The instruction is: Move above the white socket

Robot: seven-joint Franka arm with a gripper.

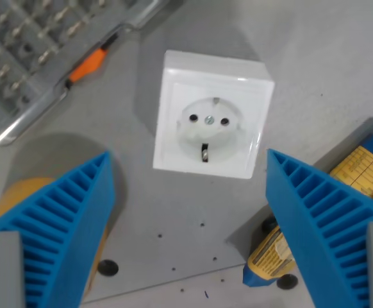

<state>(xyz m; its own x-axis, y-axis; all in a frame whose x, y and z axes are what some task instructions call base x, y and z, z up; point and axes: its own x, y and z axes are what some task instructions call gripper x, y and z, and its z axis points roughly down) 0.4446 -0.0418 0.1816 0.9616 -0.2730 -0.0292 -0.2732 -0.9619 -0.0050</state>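
gripper [190, 192] wide, above white socket [210, 117]

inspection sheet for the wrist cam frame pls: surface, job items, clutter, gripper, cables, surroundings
Surface: grey table, small holes and specks near the bottom edge.
Job's things: white socket lying face up, centred between the blue fingers and above them in the picture.
Clutter: clear plastic case with an orange latch at the wrist view's top left; yellow and blue object at the right; yellow object behind the left finger.
Grippers: gripper jaws wide open, holding nothing.
Cables: nothing seen.
Surroundings: nothing seen beyond the table.
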